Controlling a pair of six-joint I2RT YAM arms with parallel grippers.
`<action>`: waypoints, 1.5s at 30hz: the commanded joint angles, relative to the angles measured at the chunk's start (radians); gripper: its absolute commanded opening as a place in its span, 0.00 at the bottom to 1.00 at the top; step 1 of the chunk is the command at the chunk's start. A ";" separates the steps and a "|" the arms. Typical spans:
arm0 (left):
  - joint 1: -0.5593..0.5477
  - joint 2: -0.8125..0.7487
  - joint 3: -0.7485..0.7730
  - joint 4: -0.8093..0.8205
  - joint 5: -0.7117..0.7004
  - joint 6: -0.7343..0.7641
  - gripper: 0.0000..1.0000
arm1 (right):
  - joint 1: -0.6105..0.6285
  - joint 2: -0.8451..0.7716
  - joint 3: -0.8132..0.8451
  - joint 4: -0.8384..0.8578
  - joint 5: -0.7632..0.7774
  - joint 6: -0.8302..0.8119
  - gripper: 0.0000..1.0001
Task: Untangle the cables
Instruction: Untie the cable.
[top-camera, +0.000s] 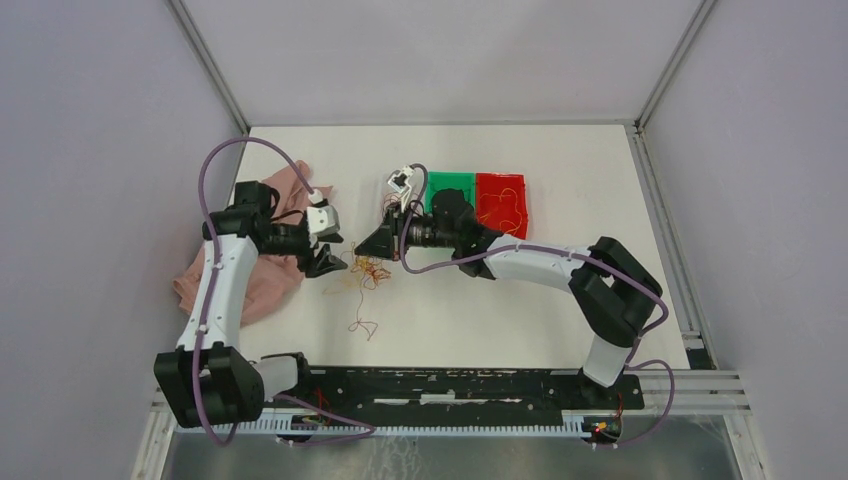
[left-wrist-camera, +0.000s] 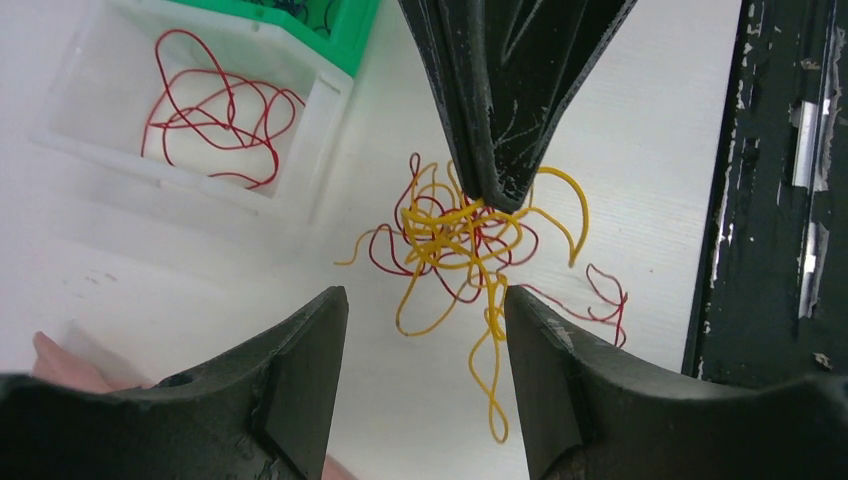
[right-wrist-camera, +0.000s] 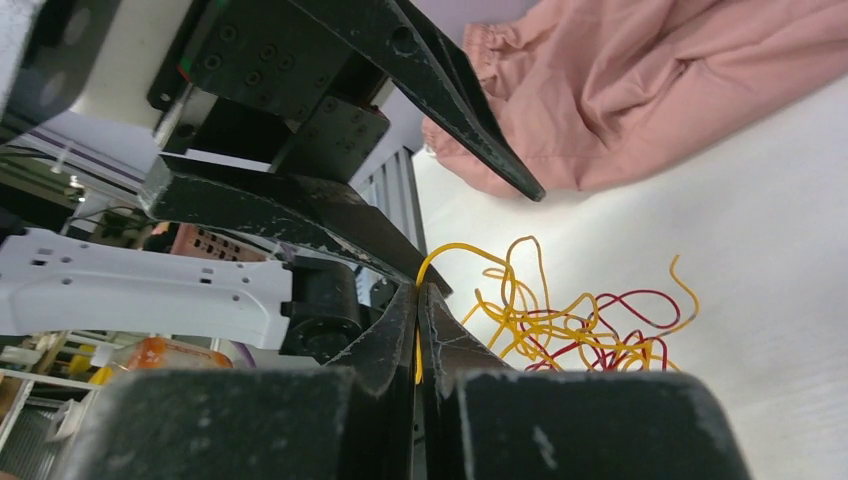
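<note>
A tangle of orange-yellow and red cables (top-camera: 365, 270) hangs from my right gripper above the white table. It also shows in the left wrist view (left-wrist-camera: 455, 235) and the right wrist view (right-wrist-camera: 570, 325). My right gripper (right-wrist-camera: 418, 290) is shut on one orange-yellow cable at the tangle's edge; in the left wrist view its closed tips (left-wrist-camera: 495, 195) sit on top of the tangle. My left gripper (left-wrist-camera: 425, 300) is open and empty, its jaws spread just short of the tangle, one yellow loop hanging beside its right finger (left-wrist-camera: 560, 370). A loose red strand (top-camera: 362, 325) lies nearer the front.
A clear tray (left-wrist-camera: 330, 110) holds red cables, next to a green tray (top-camera: 450, 188) and a red tray (top-camera: 500, 200) at the back. The pink cloth (top-camera: 255, 270) lies under the left arm. A black rail (top-camera: 450, 385) runs along the front edge.
</note>
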 joint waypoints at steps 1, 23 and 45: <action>-0.008 -0.039 0.000 0.077 0.131 -0.036 0.66 | 0.002 -0.020 -0.007 0.190 -0.059 0.102 0.04; -0.055 -0.040 0.092 0.035 0.189 -0.089 0.33 | 0.003 -0.034 -0.018 0.213 -0.088 0.144 0.04; -0.091 -0.118 -0.011 0.272 0.237 -0.363 0.36 | 0.016 -0.018 -0.028 0.451 -0.104 0.366 0.10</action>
